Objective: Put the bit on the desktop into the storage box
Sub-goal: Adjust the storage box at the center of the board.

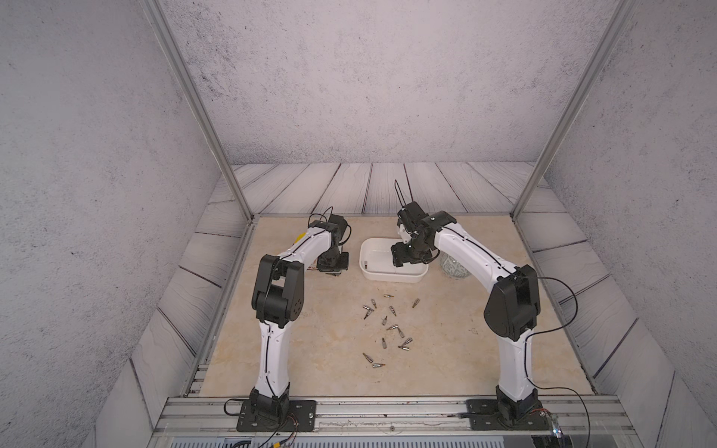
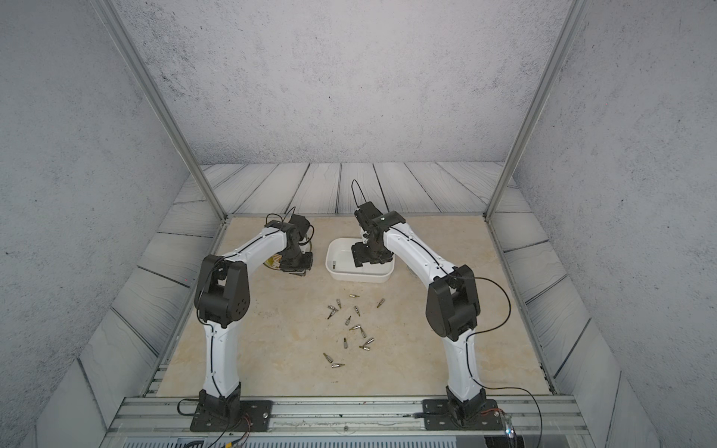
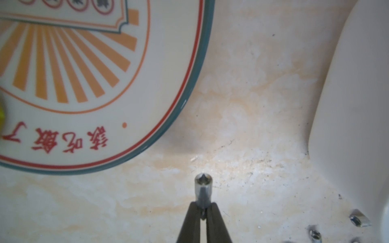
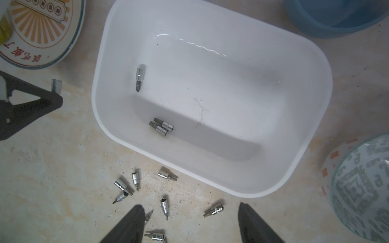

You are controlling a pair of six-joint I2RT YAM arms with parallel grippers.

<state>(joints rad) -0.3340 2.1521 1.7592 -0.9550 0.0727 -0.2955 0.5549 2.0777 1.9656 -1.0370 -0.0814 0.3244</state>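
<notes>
Left wrist: bit (image 3: 203, 187) in tool (image 3: 203, 208)

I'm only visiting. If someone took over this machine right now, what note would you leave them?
Left gripper: shut on one bit, between the plate and the storage box.
Right gripper: open and empty, over the storage box.
Done: three bits lie in the box.
Left: drop in the held bit, then collect the loose bits scattered on the desktop.
</notes>
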